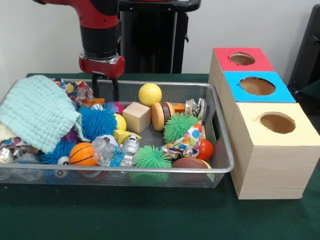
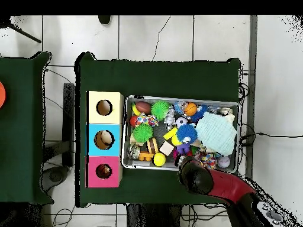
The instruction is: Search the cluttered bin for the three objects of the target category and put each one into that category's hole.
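Note:
A wire mesh bin [image 1: 165,170] holds a heap of toys: a yellow ball [image 1: 150,93], a wooden cube [image 1: 136,117], two green spiky balls [image 1: 179,126], a blue spiky ball [image 1: 97,122], a small basketball [image 1: 82,154] and a red ball [image 1: 205,149]. A mint cloth [image 1: 40,112] covers the bin's left end. My gripper [image 1: 105,94] hangs open and empty over the far side of the bin, beside a patterned cloth [image 1: 79,91]. From overhead the arm [image 2: 208,181] hides the gripper at the bin's [image 2: 177,98] lower edge.
Three wooden boxes with round holes stand in a row right of the bin: red-topped [image 1: 222,54], blue-topped [image 1: 234,80], yellow-topped [image 1: 250,112]. From overhead something lies inside the blue box's hole [image 2: 105,139] and the red box's hole [image 2: 104,171]. Green cloth [image 1: 150,215] covers the table.

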Tool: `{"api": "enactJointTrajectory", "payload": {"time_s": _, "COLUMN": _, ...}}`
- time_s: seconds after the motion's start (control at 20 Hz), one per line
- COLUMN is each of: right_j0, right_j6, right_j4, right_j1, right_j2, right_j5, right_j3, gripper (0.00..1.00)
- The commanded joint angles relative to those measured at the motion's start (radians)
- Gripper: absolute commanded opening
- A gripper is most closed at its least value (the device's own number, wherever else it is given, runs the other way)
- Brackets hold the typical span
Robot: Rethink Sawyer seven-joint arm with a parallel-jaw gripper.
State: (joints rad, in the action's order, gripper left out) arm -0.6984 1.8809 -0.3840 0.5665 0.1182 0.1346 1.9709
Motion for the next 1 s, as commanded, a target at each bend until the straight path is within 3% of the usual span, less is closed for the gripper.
{"api": "enactJointTrajectory", "payload": {"time_s": 0.05, "right_j0": 0.056, "right_j6": 0.041, "right_j4": -0.003, "right_j1": 0.024, "right_j2": 0.107, "right_j5": 0.086, "right_j3": 0.045, "gripper": 1.0}}
{"api": "enactJointTrajectory", "payload": {"time_s": 0.25, "right_j0": 0.133, "right_j6": 0.035, "right_j4": -0.028, "right_j1": 0.178, "right_j2": 0.002, "right_j5": 0.127, "right_j3": 0.085, "gripper": 1.0}}
{"api": "enactJointTrajectory", "payload": {"time_s": 0.45, "right_j0": 0.138, "right_j6": -0.017, "right_j4": -0.025, "right_j1": 0.351, "right_j2": -0.014, "right_j5": 0.188, "right_j3": 0.149, "gripper": 1.0}}
{"api": "enactJointTrajectory", "payload": {"time_s": 0.65, "right_j0": 0.047, "right_j6": -0.102, "right_j4": 0.067, "right_j1": 0.534, "right_j2": 0.104, "right_j5": 0.297, "right_j3": 0.257, "gripper": 1.0}}
{"api": "enactJointTrajectory", "payload": {"time_s": 0.8, "right_j0": -0.085, "right_j6": -0.13, "right_j4": 0.242, "right_j1": 0.66, "right_j2": 0.287, "right_j5": 0.345, "right_j3": 0.375, "gripper": 1.0}}
{"api": "enactJointTrajectory", "payload": {"time_s": 0.9, "right_j0": -0.095, "right_j6": -0.091, "right_j4": 0.31, "right_j1": 0.663, "right_j2": 0.347, "right_j5": 0.347, "right_j3": 0.386, "gripper": 1.0}}
{"api": "enactJointTrajectory", "payload": {"time_s": 1.0, "right_j0": -0.021, "right_j6": -0.017, "right_j4": 0.302, "right_j1": 0.625, "right_j2": 0.302, "right_j5": 0.355, "right_j3": 0.332, "gripper": 1.0}}
